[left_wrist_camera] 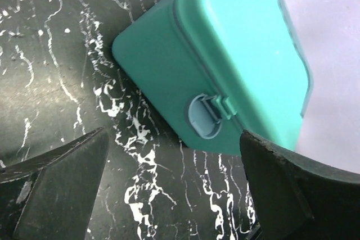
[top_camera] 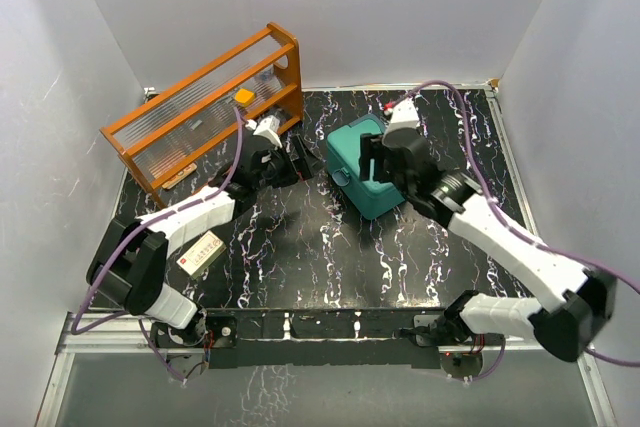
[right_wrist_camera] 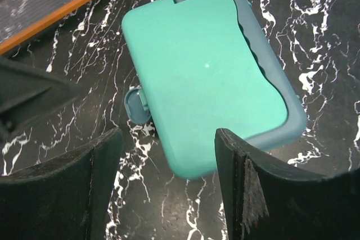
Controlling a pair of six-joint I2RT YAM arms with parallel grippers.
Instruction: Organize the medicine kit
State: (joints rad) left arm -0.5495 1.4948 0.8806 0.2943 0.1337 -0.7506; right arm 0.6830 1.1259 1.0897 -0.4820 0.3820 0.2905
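Medicine kit (top_camera: pixel 355 152) stands on the marbled bench (top_camera: pixel 320 247), right of centre, lid down, well apart from the orange rack (top_camera: pixel 205 107). Left jaws are spread and empty, facing the kit's front latch (left_wrist_camera: pixel 205 117) without touching it. Right jaws are spread over the lid, pinching nothing.

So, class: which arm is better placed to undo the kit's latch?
Left. The left gripper, open, faces the latch on the side of the kit; the right gripper hangs open above the lid.
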